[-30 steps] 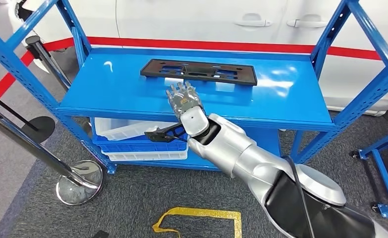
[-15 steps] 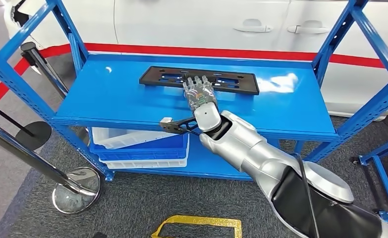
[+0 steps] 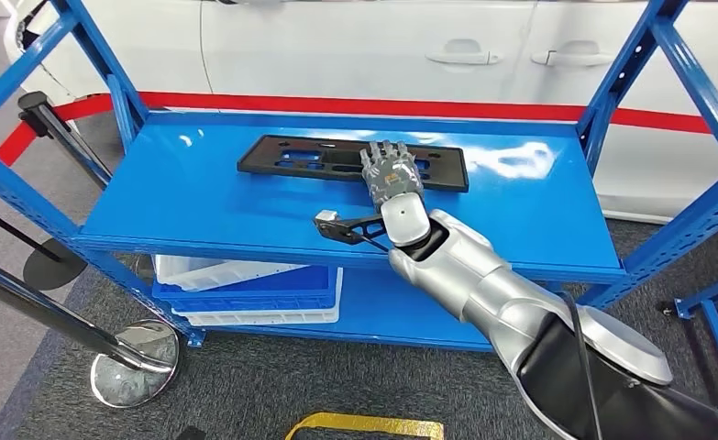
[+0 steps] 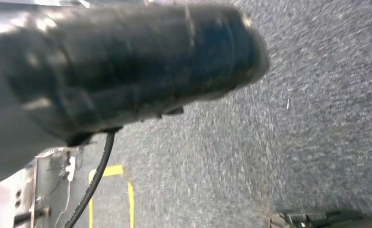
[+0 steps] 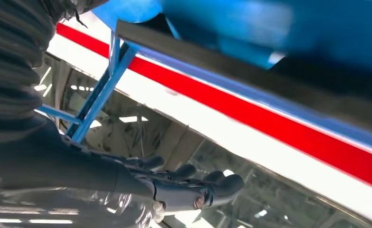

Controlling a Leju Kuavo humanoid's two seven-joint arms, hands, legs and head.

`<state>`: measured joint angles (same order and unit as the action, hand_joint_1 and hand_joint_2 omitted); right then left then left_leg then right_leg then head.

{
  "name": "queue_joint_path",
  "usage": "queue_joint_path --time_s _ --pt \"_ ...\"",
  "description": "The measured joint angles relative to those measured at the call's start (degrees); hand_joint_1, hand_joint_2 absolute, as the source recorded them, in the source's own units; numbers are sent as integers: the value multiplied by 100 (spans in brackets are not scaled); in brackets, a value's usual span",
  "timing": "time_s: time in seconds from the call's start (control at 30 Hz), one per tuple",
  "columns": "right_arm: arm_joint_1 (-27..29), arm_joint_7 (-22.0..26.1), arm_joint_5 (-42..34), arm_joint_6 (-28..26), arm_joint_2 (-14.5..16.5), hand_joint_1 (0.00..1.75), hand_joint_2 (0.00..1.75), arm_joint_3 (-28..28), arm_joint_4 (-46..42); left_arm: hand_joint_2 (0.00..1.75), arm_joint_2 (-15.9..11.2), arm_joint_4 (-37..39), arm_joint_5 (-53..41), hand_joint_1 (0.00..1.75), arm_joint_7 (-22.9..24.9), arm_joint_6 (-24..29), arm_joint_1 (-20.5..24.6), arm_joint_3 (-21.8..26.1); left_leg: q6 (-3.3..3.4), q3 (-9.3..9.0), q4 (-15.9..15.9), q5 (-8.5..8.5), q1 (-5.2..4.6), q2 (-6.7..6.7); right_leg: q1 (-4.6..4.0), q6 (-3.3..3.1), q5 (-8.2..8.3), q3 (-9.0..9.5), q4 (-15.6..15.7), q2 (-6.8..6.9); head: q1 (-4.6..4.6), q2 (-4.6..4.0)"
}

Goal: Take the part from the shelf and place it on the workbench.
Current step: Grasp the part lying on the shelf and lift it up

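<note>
The part (image 3: 309, 158) is a long flat black plate with cut-outs, lying on the blue shelf top (image 3: 190, 197) towards the back. My right hand (image 3: 391, 171) reaches over the shelf from the front, its back facing up. Its fingers are stretched out flat across the plate's right half to its far edge and grip nothing. The right wrist view shows the same hand (image 5: 193, 187) with its dark fingers spread and nothing between them. In the left wrist view my left hand (image 4: 127, 71) is a dark blurred shape over grey carpet, and I cannot make out its fingers.
Blue uprights (image 3: 676, 64) frame the shelf on both sides. White and blue bins (image 3: 245, 280) sit on the lower level. A chrome stanchion base (image 3: 135, 374) stands on the floor at left, yellow tape (image 3: 364, 426) marks the carpet, and a white car (image 3: 382, 46) is behind.
My right hand has moved forward across the shelf, from its front part to over the plate. The whole picture has shifted a little as the camera moved.
</note>
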<state>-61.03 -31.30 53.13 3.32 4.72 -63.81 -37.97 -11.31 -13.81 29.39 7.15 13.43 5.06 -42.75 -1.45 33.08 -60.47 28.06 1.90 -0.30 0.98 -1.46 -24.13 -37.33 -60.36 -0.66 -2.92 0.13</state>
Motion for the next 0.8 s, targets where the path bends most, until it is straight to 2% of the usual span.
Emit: queue_joint_path --time_s 0.03,0.13,0.17,0.2,0.23,0.3,0.33,0.37,0.4,0.47,0.53,0.63,0.67,0.7,0.73,0.77,0.8 --pt "-8 0 1 -9 0 0 175 20 -13 0 0 0 0 0 0 1 8 -3 -11 146 -259 46 1 5 4 -28 -19 43 12 -2 -7 0" --pt "1 -1 5 -62 -1 0 175 56 -41 0 3 0 1 0 1 -5 16 -16 -20 830 -1294 360 -17 11 -38 -93 -108 155 20 -5 -17 0" --pt "15 -1 9 -83 -3 0 175 61 -44 0 6 0 2 0 1 -8 6 -19 -2 987 -1437 397 -29 10 -63 -108 -145 200 20 -8 -17 0" --pt "26 -2 13 -101 -4 0 175 67 -48 0 10 0 2 0 1 -11 -4 -20 35 1047 -1377 321 -50 10 -92 -121 -181 250 20 -13 -16 0" --pt "32 -2 15 -114 -5 0 175 74 -56 0 14 0 3 0 1 -13 -12 -20 94 1008 -1121 126 -82 10 -122 -130 -218 303 23 -17 -16 0" --pt "36 -1 18 -123 -8 0 175 86 -81 0 7 4 8 0 0 -13 -15 -20 287 764 -346 -376 -186 23 -162 -136 -287 400 39 -22 -2 0" --pt "38 0 18 -124 -11 0 175 91 -94 0 -3 9 14 0 -3 -13 -8 -21 373 650 -38 -500 -240 31 -162 -125 -313 430 59 -24 7 0" --pt "43 1 18 -124 -15 0 175 92 -102 0 -13 13 20 0 -6 -13 0 -22 440 567 154 -554 -282 38 -149 -104 -328 452 93 -23 13 0" --pt "54 1 18 -124 -19 0 175 93 -110 0 -22 17 28 0 -9 -13 5 -24 475 520 252 -525 -309 44 -146 -75 -312 475 99 -18 19 0" --pt "74 3 18 -124 -23 0 175 97 -141 0 -20 19 42 0 -10 -14 -5 -28 497 350 424 -557 -294 43 -141 -20 -284 529 99 -6 10 0" --pt "63 6 14 -99 -28 0 175 109 -168 0 -14 20 49 0 -7 -19 -14 -30 491 179 546 -587 -244 51 -148 31 -358 443 -160 3 29 0" --pt "71 22 -57 130 -34 4 175 126 -179 0 13 20 68 0 -5 -23 14 -38 451 103 561 -538 -207 45 -87 133 -731 -130 -1074 9 50 0" --pt "97 36 -107 242 -36 32 175 127 -181 0 29 20 78 0 -7 -24 12 -44 430 89 542 -503 -193 39 -61 173 -788 -287 -1244 10 50 0" --pt "122 57 -167 345 -37 71 175 128 -181 0 44 20 87 0 -13 -27 4 -49 405 74 513 -462 -176 33 -37 210 -733 -359 -1233 12 51 0" --pt "139 83 -226 427 -37 113 175 128 -181 0 56 20 97 0 -22 -31 -3 -53 374 57 470 -414 -154 30 -14 236 -550 -330 -1024 15 51 0" --pt "145 113 -283 489 -37 151 175 128 -181 0 64 20 106 0 -35 -37 -6 -55 336 41 416 -358 -132 27 9 257 -296 -228 -667 18 53 0" --pt "148 146 -335 535 -37 166 175 128 -180 0 68 21 114 0 -48 -44 -3 -57 294 32 362 -306 -114 24 14 267 -127 -124 -347 16 54 0"
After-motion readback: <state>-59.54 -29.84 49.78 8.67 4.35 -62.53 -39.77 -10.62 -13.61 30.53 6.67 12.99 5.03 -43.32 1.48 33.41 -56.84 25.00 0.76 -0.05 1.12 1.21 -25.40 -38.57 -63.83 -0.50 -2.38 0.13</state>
